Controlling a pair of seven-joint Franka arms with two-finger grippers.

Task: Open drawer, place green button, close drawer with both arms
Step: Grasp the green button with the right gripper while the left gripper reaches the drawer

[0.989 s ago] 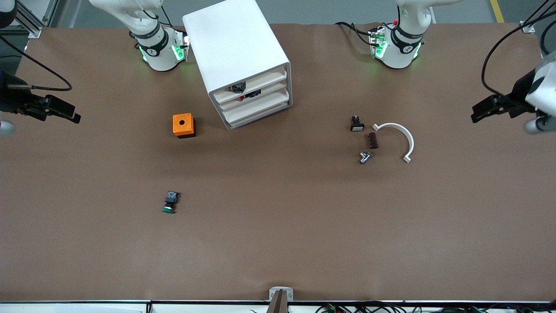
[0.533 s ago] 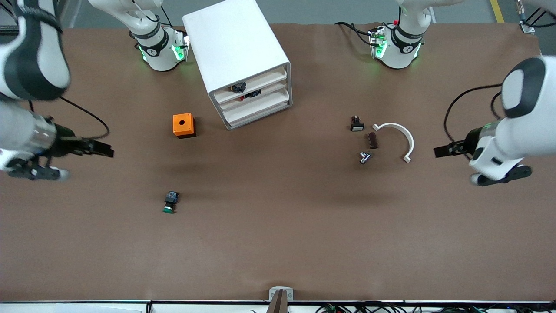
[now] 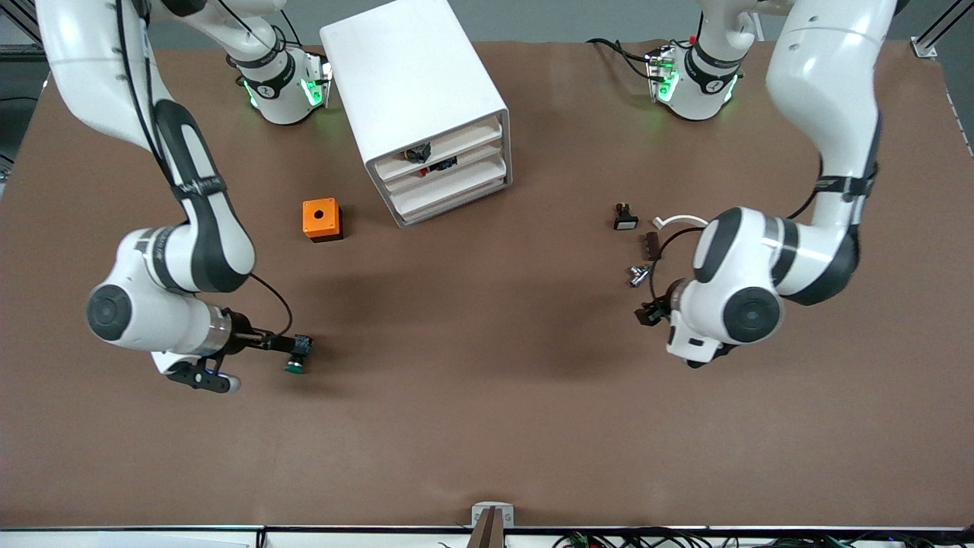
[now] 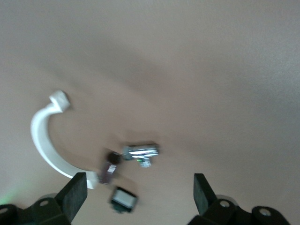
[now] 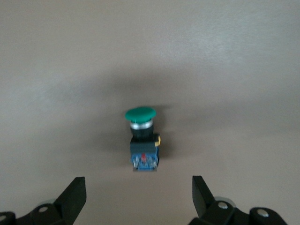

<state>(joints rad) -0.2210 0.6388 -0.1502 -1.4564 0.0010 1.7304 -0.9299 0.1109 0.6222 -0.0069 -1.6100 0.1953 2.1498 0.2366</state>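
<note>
The button (image 3: 298,355), green cap on a black and blue body, lies on its side on the table near the right arm's end. My right gripper (image 3: 278,344) is open just beside it. In the right wrist view the button (image 5: 142,139) lies a short way ahead of the open right gripper (image 5: 138,188). The drawer (image 3: 450,185) is the third tray of the white cabinet (image 3: 411,91) and looks pushed in. My left gripper (image 3: 649,313) is open and empty, over the table close to the silver metal part (image 3: 638,275).
An orange box (image 3: 321,219) stands beside the cabinet. A black switch with a white face (image 3: 625,218), a brown piece (image 3: 652,245) and a white curved piece (image 3: 677,221) lie by the left arm. The left wrist view shows the curved piece (image 4: 44,140), silver part (image 4: 140,151) and switch (image 4: 123,199).
Both arms have swung in from the table's ends. The right gripper has come down beside the button. The left gripper has come in near the small parts.
</note>
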